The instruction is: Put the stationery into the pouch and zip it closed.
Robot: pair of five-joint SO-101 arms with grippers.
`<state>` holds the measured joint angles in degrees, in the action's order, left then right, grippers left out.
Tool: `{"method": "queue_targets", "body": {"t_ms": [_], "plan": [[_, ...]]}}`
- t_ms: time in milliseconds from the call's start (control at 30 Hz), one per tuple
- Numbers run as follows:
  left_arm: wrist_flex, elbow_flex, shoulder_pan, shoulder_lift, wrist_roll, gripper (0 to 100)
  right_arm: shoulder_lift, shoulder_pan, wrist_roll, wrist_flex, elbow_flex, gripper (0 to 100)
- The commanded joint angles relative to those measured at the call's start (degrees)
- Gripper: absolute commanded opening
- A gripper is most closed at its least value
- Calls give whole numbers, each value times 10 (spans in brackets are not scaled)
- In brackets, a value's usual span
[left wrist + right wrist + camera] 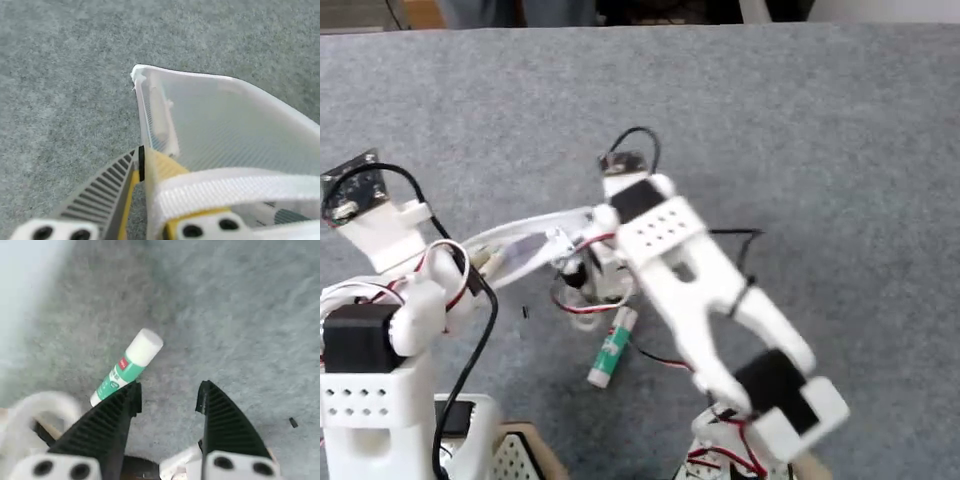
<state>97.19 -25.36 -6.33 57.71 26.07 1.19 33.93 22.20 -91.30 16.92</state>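
While your left claw point(143, 162) grasps the limp pouch point(230, 125) by its rim, your right claw point(167, 397) gapes released over the counter point(240, 315) beside the glue stick point(126, 371), likely light and slick, best pinched across its middle.

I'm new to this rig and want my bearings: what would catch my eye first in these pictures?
The clear pouch stands out most, pinched at one edge in the left end effector over the grey table. Next is the green and white glue stick, lying on the table close by the right end effector, which is open and holds nothing.
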Motion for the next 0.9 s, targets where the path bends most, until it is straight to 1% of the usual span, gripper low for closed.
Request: {"method": "queue_targets", "body": {"t_ms": [0, 300, 367, 500, 633, 767, 867], "plan": [[-18, 16, -36, 8, 1, 28, -44, 28, 9, -5, -30, 184], [-19, 58, -114, 7, 1, 28, -146, 32, 13, -10, -61, 184], [-19, 64, -121, 7, 1, 28, -169, 32, 25, -22, -60, 184], [-19, 61, -122, 7, 2, 28, -227, 32, 22, -46, -84, 183], [-19, 62, -123, 7, 3, 28, -300, 40, -11, -80, -145, 183], [-18, 63, -123, 7, 3, 28, -382, 41, -13, -87, -232, 142], [-16, 61, -124, 8, 2, 28, -422, 40, -14, -97, -313, 142]]}}
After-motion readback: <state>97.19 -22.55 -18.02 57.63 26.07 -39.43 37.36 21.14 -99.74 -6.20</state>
